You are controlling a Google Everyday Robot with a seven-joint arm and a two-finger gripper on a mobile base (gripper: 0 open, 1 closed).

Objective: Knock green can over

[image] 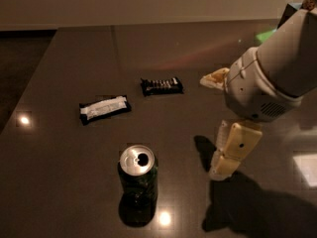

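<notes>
The green can [138,176] stands upright on the dark table [59,182], front centre, its silver top with the pull-tab opening facing up. My gripper [221,168] hangs from the white arm at the right, its cream fingers [233,150] pointing down well above the table surface. It is to the right of the can, about a can's height away, and not touching it.
Two flat snack-bar wrappers lie behind the can: a dark one with a white label [104,108] at left and a dark one [161,86] at centre. A pale gripper finger shows behind the arm. The table's left edge runs along a dark floor.
</notes>
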